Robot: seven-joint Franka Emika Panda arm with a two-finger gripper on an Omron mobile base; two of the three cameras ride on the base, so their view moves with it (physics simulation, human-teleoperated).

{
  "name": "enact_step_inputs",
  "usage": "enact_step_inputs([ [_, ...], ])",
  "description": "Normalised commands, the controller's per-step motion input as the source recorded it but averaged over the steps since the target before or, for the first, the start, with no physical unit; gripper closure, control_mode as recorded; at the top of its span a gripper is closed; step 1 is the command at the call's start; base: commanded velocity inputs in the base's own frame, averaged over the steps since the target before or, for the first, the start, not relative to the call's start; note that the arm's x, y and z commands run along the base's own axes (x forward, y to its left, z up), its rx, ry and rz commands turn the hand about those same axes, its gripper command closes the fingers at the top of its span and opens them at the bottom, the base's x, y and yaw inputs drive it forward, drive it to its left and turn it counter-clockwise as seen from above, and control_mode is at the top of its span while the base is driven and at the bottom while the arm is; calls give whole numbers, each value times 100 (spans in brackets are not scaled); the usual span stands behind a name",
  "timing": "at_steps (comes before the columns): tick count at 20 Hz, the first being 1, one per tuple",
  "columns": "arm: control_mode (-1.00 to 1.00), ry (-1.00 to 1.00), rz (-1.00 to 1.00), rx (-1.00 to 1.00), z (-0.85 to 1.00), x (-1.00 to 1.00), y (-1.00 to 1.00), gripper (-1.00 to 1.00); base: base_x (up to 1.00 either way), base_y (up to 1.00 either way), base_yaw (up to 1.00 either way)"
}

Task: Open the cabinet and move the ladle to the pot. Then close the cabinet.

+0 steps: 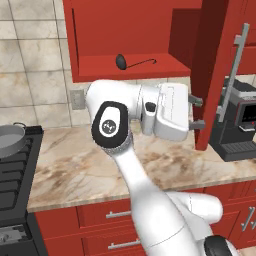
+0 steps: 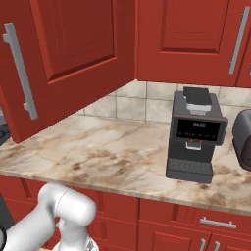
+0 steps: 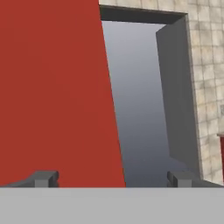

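Observation:
The red upper cabinet (image 1: pixel 130 35) stands open, its door (image 1: pixel 220 75) swung out to the right with the long silver bar handle (image 1: pixel 236 70) on its outer face. A small dark ladle (image 1: pixel 134 62) lies on the cabinet shelf. At the far left the grey pot (image 1: pixel 10 141) sits on the stove. My gripper (image 1: pixel 197 113) is open and empty, pointing right, just short of the door's inner face near its lower edge. In the hand view the gripper (image 3: pixel 113 179) faces the red door (image 3: pixel 52 87). The right base view shows the door (image 2: pixel 73 54) and its handle (image 2: pixel 20 73).
A black coffee machine (image 2: pixel 193 137) stands on the marble counter (image 2: pixel 112 152) behind the open door, with a dark toaster (image 2: pixel 242 139) to its right. Another red wall door (image 2: pixel 196 34) hangs above them. The black stove (image 1: pixel 15 175) borders the counter on the left.

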Motion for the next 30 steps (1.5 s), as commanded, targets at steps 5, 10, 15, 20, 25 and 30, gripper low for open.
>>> enact_step_inputs([
  [5, -100, -5, 2, 0, 0, -1, -100, -100, 0, 0, 0],
  [10, -100, -9, 11, 0, 0, 0, -100, -100, 0, 0, 0],
  [15, -100, -8, 13, 0, 0, 0, -100, -100, 0, 0, 0],
  [20, -100, -7, 22, 6, 0, 5, -91, -100, 0, 0, 0],
  [25, -100, -6, 30, 14, 5, 3, -35, -100, 0, 0, 0],
  [30, -100, 0, 34, 11, 13, -19, 46, -100, 0, 0, 0],
])
